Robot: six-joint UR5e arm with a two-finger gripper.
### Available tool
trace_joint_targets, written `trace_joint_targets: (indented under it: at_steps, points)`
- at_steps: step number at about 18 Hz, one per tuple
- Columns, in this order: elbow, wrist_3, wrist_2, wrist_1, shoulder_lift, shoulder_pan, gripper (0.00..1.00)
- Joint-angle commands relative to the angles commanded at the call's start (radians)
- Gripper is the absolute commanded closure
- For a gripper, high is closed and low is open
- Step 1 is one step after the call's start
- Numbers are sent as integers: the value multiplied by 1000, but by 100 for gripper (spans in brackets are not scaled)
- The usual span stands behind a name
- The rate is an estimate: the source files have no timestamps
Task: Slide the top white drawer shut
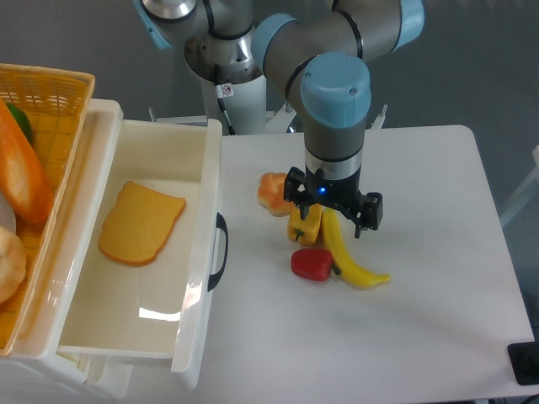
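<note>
Top white drawer [135, 252] pulled out — claw [330, 220] spread; no legible writing.

White table [438, 337], plain grey wall [480, 59] behind, even overhead light, soft shadows
</note>
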Motion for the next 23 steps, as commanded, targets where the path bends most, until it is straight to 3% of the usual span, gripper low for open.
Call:
trace_joint_targets:
  at_steps: [6, 17, 23]
  points:
    - [6, -37, 110, 35, -51, -58, 0]
    - [26, -195, 109, 49, -147, -83, 0]
    - [22, -302, 97, 51, -160, -95, 0]
